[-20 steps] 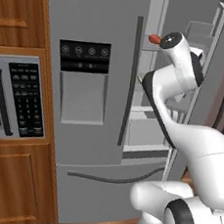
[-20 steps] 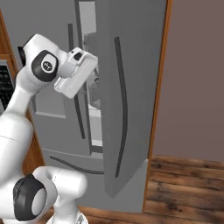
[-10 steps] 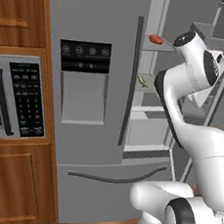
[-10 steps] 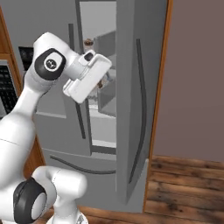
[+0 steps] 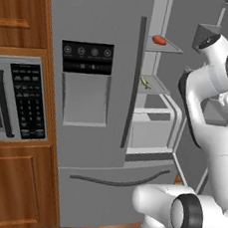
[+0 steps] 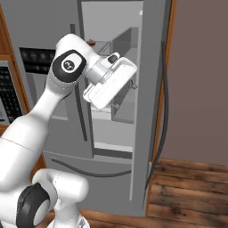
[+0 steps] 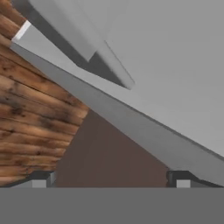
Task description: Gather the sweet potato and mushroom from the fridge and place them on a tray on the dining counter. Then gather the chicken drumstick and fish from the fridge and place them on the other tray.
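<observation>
Grey steel everywhere: the fridge [image 5: 107,15] stands with its right door [image 6: 151,111] swung wide, and the arm is up at shelf height inside that opening. From the hand view the gripper [image 7: 111,179] has its 2 dark tips set far apart with nothing between them, so the jaws are spread and empty, ready for a first pick. That camera looks past the door's lower edge down to the wood floor [image 7: 30,109], so the hand is angled toward the door side, not at the shelves; I'd judge it needs to turn in before any grasp.

On the upper shelf [image 5: 164,45] sits a reddish-orange item [image 5: 159,40], likely the sweet potato, near the front edge where a reach from outside can get it. 1 shelf down lies a small pale greenish thing [image 5: 146,83]; too small to name. Mushroom, drumstick and fish I can't make out.

To the left, the black dispenser panel [image 5: 87,58] and the built-in microwave [image 5: 17,100] sit clear of the work. Nothing has been gathered yet by the look of it. The swung door hangs close by the wrist [image 6: 109,82], so a careless swing could clip it.
</observation>
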### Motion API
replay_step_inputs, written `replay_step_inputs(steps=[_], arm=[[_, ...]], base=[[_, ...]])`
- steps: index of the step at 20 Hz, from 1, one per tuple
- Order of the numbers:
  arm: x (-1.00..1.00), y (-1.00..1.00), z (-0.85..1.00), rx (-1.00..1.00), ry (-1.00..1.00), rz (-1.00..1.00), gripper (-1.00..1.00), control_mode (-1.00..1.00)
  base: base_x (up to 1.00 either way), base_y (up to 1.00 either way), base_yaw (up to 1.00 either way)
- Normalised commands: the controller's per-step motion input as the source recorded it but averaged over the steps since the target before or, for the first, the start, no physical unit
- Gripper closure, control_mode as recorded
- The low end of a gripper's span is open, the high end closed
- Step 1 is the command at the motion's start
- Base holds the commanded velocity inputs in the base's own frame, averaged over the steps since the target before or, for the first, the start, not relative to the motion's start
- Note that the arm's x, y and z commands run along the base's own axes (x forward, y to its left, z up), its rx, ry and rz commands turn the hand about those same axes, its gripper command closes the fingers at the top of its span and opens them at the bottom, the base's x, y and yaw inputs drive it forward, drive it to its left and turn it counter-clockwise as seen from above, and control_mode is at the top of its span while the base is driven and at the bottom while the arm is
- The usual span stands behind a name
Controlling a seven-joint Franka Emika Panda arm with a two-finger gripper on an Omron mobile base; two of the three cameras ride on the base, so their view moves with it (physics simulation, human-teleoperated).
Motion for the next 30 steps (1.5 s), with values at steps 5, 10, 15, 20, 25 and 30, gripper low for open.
replay_step_inputs(steps=[5, 10, 15, 20, 25, 30], arm=[[0.03, -0.85, 0.03, 0.0, 0.14, -0.07, -1.0, -1.0], [-0.17, 0.24, 0.0, 0.0, 0.01, 0.0, -1.0, -1.0], [-0.08, 1.0, 0.0, 0.0, -0.01, 0.04, -1.0, -1.0], [0.0, 1.0, 0.0, 0.04, -0.07, 0.03, -1.0, -1.0], [0.0, 0.82, 0.0, 0.26, -0.29, 0.05, -1.0, -1.0], [-0.01, 0.59, 0.03, 0.33, -0.43, 0.03, -1.0, -1.0]], base=[[0.0, 0.0, 0.0], [0.0, 0.0, 0.0], [0.0, 0.0, 0.0], [0.0, 0.0, 0.0], [0.0, 0.0, 0.0], [0.0, 0.0, 0.0]])
